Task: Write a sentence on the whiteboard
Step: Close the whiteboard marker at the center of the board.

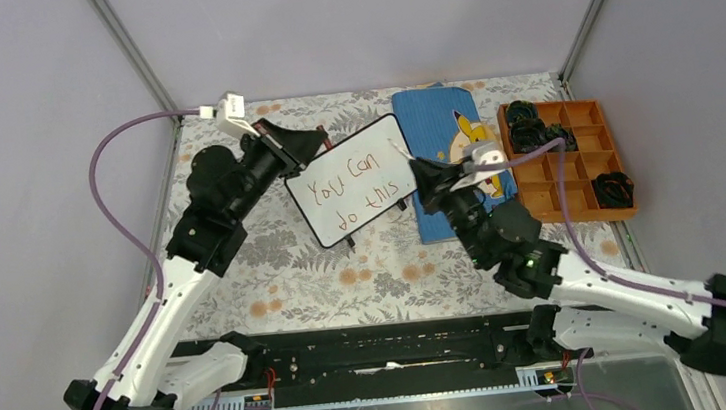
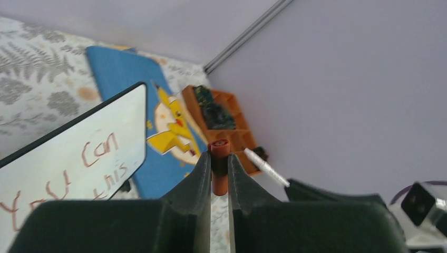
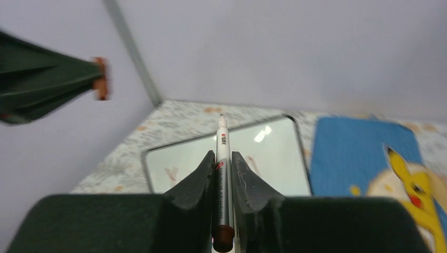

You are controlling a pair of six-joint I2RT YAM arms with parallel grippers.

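The whiteboard (image 1: pixel 351 178) lies tilted on the flowered table and bears the sentence (image 1: pixel 347 188) "You can do this" in red-brown, in two lines. My right gripper (image 3: pixel 224 157) is shut on a silver marker (image 3: pixel 223 138). The marker's bare tip hangs in the air above the board's right end (image 3: pixel 269 158). In the top view the right gripper (image 1: pixel 423 171) sits just right of the board. My left gripper (image 2: pixel 219 158) is shut on the marker's red-brown cap (image 2: pixel 219 150). That left gripper (image 1: pixel 318 144) hovers at the board's upper left corner, off the surface.
A blue cloth with a yellow cartoon figure (image 1: pixel 454 146) lies right of the board, partly under the right arm. An orange compartment tray (image 1: pixel 565 157) holding dark cable coils stands at the far right. The cell's grey walls close in at the back and at both sides.
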